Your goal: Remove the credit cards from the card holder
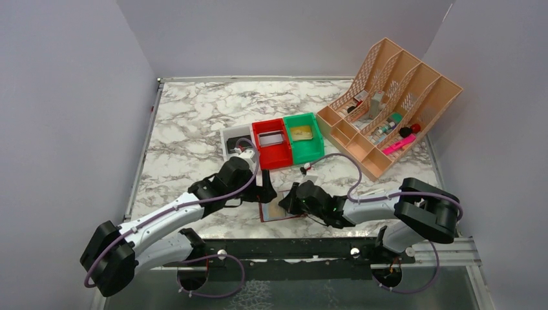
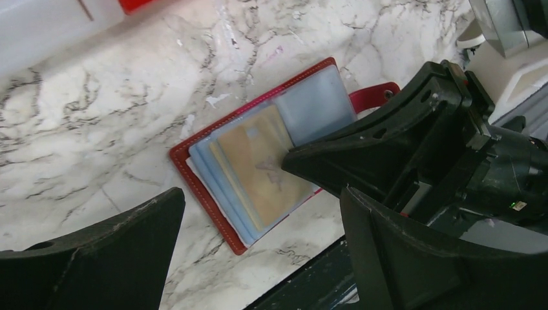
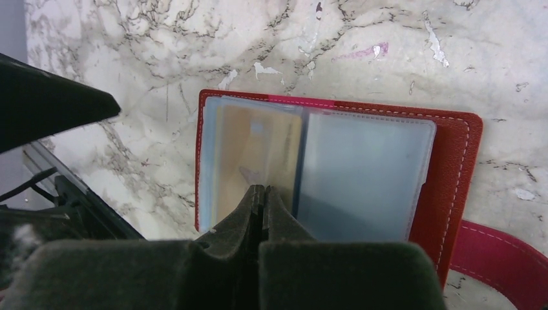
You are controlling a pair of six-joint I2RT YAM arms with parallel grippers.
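The card holder (image 1: 279, 210) lies open near the table's front edge, dark red with light-blue pockets. It shows in the left wrist view (image 2: 210, 194) and the right wrist view (image 3: 452, 168). A gold card (image 2: 258, 165) sits in its left pocket, also in the right wrist view (image 3: 249, 145). My right gripper (image 3: 263, 191) is shut, its tips resting on that gold card's pocket; nothing shows between them. My left gripper (image 2: 262, 210) is wide open above the holder's back-left corner, empty. In the top view the left gripper (image 1: 267, 188) and right gripper (image 1: 289, 201) flank the holder.
A red bin (image 1: 279, 155) holds a grey card (image 1: 272, 138). A green bin (image 1: 310, 150) holds a gold card (image 1: 301, 133). A white bin (image 1: 227, 137) is partly hidden by my left arm. A peach organizer (image 1: 394, 103) stands back right. The holder's red strap (image 3: 497, 258) lies on the marble.
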